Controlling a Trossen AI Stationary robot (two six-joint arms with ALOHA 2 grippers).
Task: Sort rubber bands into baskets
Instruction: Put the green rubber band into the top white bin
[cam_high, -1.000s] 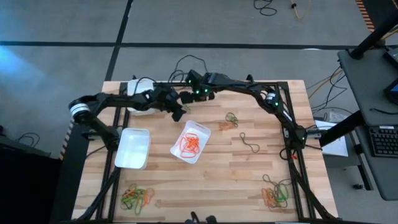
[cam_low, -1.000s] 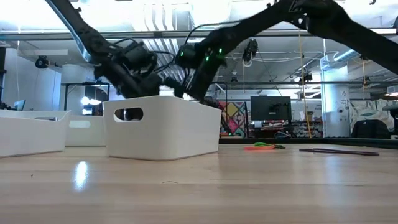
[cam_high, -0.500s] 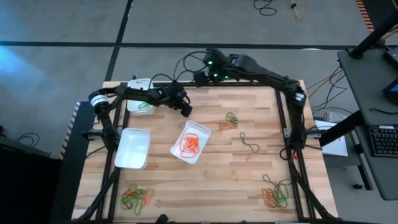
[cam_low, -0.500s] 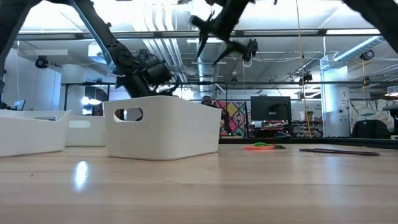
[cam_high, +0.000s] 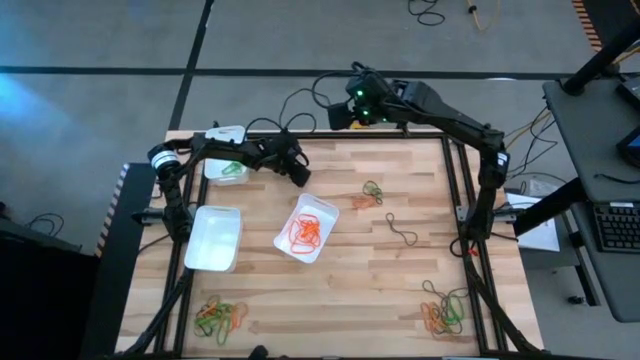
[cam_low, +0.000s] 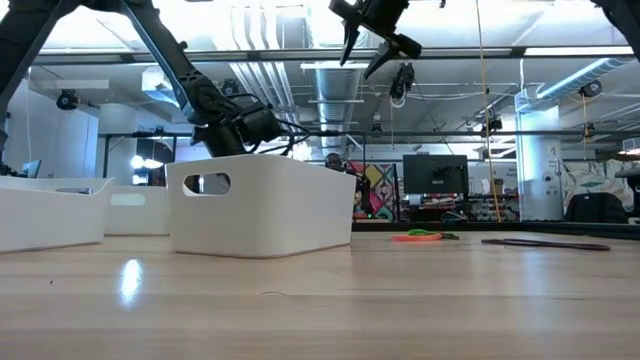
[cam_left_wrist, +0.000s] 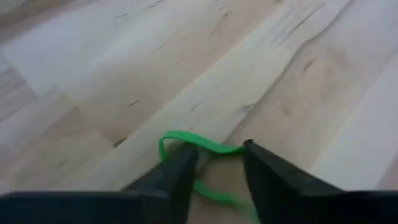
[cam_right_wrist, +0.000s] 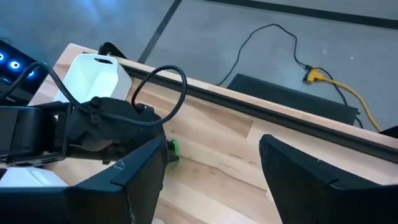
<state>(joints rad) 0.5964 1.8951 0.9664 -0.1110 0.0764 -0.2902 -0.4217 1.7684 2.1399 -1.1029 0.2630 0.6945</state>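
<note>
Left wrist view, nearest: left end effector (cam_left_wrist: 217, 154) closing on a green rubber band (cam_left_wrist: 186, 138), not yet pinched between the two dark fingers (cam_left_wrist: 173, 171), with one loop bowing out ahead of the tips and a tail trailing back under them. Bare planks of the table (cam_left_wrist: 112, 68) behind; height over the wood hard to judge.

Seen from the high view, left end effector (cam_high: 298, 174) between two baskets: middle basket (cam_high: 325, 205), holding orange bands, just to the front; back-left basket (cam_high: 218, 170), holding green bands, off to the left and slightly back, along the arm's own line. Judged as the target for this band, so a pull back toward the left rear corner, not forward. Partly covered by the left arm, so contents only half visible. Front-left basket (cam_high: 213, 240) looks empty.

Farther out: loose rubber bands (cam_high: 371, 193) and a dark band (cam_high: 402, 231) right of the middle basket, mixed piles at the front-left (cam_high: 220, 315) and front-right (cam_high: 443, 312) corners.

Farthest: right end effector (cam_high: 340, 112) raised beyond the back edge of the table, fingers spread wide and empty, well apart from every basket. Left arm clearly the nearer one.
</note>
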